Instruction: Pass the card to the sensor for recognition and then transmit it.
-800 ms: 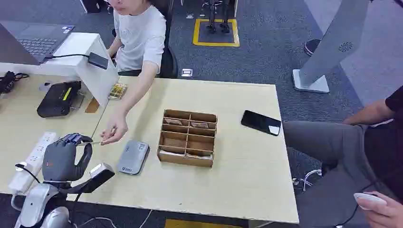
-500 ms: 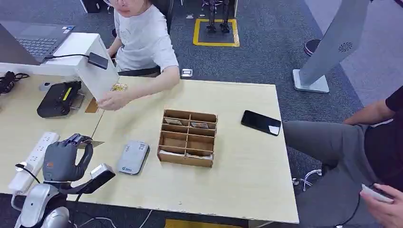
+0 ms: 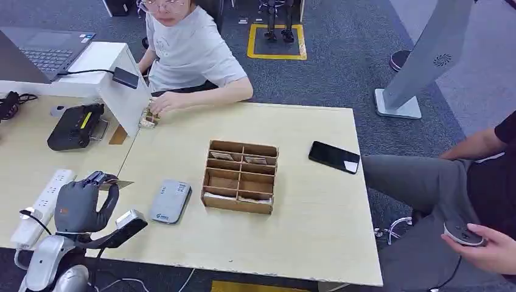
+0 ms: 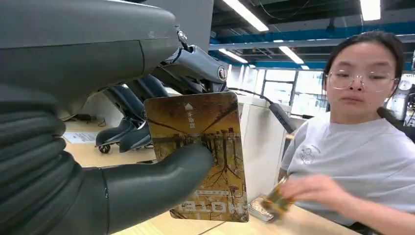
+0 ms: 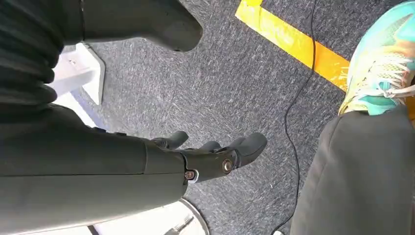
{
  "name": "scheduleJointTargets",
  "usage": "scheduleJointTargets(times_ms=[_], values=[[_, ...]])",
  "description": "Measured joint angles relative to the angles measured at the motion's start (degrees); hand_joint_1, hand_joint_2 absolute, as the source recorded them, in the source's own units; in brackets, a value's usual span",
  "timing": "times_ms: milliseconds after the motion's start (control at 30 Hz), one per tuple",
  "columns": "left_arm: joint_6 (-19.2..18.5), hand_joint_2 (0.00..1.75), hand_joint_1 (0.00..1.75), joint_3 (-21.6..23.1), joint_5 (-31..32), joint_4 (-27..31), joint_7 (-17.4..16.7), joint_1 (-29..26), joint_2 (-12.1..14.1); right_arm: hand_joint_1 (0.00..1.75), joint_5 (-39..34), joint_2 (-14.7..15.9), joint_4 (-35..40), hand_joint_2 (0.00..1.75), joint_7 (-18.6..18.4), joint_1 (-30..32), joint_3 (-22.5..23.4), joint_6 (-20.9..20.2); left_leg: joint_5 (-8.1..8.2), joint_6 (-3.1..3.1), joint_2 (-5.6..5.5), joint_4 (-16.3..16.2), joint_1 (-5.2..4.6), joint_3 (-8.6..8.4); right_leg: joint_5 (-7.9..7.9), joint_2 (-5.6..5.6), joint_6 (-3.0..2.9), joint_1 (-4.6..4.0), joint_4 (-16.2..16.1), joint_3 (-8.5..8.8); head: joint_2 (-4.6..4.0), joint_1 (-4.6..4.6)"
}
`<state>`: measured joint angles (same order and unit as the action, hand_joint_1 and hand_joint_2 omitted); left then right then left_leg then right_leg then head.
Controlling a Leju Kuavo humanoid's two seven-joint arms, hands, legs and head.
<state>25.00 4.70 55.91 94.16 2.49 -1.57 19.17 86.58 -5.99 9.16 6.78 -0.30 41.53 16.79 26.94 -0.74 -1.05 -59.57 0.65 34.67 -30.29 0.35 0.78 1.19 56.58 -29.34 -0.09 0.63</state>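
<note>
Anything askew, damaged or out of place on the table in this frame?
Nothing stands out. The left hand holds the brown picture card intact, the grey card sensor lies flat, and the wooden compartment box sits square.

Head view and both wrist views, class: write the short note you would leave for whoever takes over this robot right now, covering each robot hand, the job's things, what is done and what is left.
Left robot hand: pinches the brown-and-gold picture card between thumb and fingers, over the near left part of the pale wooden table.
Right robot hand: holds nothing, fingers apart, above grey carpet.
Grey rounded card sensor: flat on the table, just right of the left robot hand, beside the brown compartment box.
Done: card in hand.
Left: present it to the sensor, then pass it on.
</note>
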Motion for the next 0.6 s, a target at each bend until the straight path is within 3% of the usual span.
scheduleJointTargets(times_ms=[167,367,433,467,533,600], values=[[0.04,1.75,1.75,0.00,0.00,0.00,0.18,0.00,0.00,0.00,0.00,0.00,0.00,1.75,0.00,0.00,0.00,0.00,0.00,0.00,0.00,0.00,0.00,0.00,-0.01,0.00,-0.01,0.00,0.01,0.00,0.00,0.00],[0.46,1.75,1.75,0.00,-4.88,0.02,4.79,-0.44,0.83,0.00,0.00,0.00,-0.07,1.75,0.09,-0.01,-0.13,0.13,0.00,0.00,-0.02,0.00,0.00,0.00,-0.03,-0.01,-0.04,-0.01,0.03,-0.02,0.02,0.02],[-2.57,1.75,1.75,0.00,-11.26,0.15,5.51,-0.42,0.44,0.00,-0.11,0.00,-0.09,1.75,0.09,-0.03,-0.17,0.44,0.00,0.00,-0.02,0.00,0.00,-0.03,-0.05,-0.02,-0.07,-0.01,0.02,-0.11,0.02,0.00],[-7.03,1.75,1.75,0.00,-18.72,0.39,5.04,-0.27,-0.22,0.00,-0.33,0.00,-0.07,1.75,0.09,-0.02,-0.17,0.79,0.00,0.00,-0.02,0.00,-0.01,-0.03,-0.05,-0.02,-0.07,0.00,0.02,-0.11,0.02,-0.02],[-14.78,1.75,1.75,0.08,-30.49,1.22,2.44,-0.20,-2.06,0.00,-0.90,-0.07,-0.07,1.75,0.07,-0.01,-0.17,1.20,0.00,0.00,-0.03,0.00,0.00,-0.02,-0.05,-0.03,-0.07,-0.01,0.02,-0.10,0.00,0.00],[-17.25,1.75,1.75,0.74,-38.53,1.60,-3.08,0.39,-4.01,0.00,-1.31,-0.13,-0.07,1.75,0.02,0.00,-0.15,1.82,0.00,0.00,-0.01,-0.01,-0.01,-0.04,-0.02,-0.02,-0.10,0.01,0.01,-0.13,0.00,0.00]])
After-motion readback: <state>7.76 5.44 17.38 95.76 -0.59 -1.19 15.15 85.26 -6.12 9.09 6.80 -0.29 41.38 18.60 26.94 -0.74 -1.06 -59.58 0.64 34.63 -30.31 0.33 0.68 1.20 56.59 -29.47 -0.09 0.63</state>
